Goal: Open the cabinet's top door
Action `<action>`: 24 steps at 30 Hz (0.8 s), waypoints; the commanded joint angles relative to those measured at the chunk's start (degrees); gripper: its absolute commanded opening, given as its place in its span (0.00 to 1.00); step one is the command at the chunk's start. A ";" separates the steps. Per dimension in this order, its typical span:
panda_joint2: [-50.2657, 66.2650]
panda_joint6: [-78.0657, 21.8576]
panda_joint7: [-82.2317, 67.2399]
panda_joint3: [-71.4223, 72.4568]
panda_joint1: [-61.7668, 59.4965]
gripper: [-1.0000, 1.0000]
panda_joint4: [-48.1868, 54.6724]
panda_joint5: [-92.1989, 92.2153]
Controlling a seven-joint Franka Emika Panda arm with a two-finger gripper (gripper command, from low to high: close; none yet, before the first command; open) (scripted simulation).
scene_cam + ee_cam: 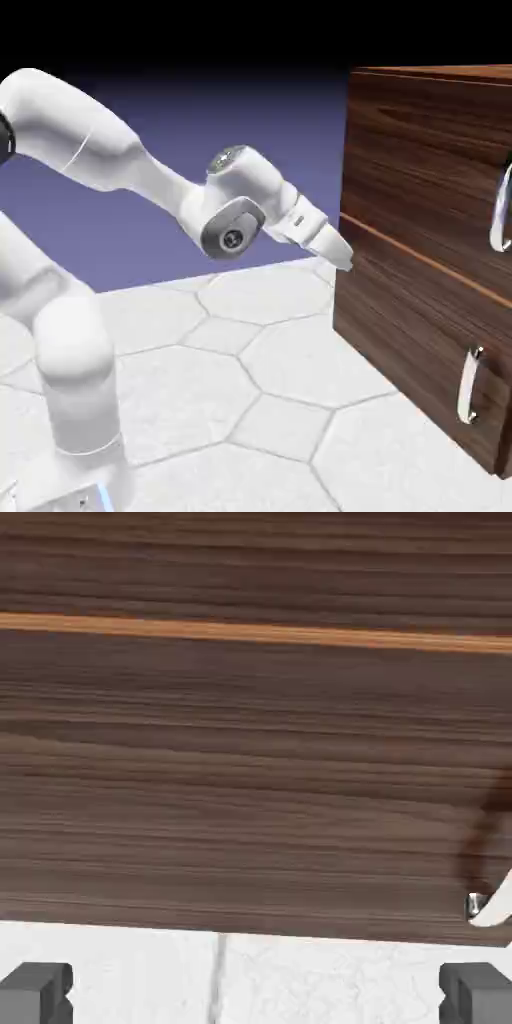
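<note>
The opened, empty gripper (pixel 343 258) is held before the cabinet (pixel 420 150), with the top door's upright silver handle (pixel 500 210) seen toward two o'clock.

White arm (pixel 90 150) rises from lower left, elbow bent, forearm sloping down to the right. Wrist angled slightly down. Claw (pixel 340 255) with jaws spread wide, fingertips (pixel 36 987) well apart, nothing between them.
</note>
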 commanded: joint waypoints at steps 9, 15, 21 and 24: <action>-3.22 -0.04 15.41 -10.51 9.80 1.00 6.66 -22.43; -5.36 -0.07 25.69 -17.51 16.33 1.00 11.10 -37.38; -7.50 -0.10 35.96 -24.51 22.86 1.00 15.53 -52.33; -8.57 -0.12 41.10 -28.01 26.13 1.00 17.75 -59.81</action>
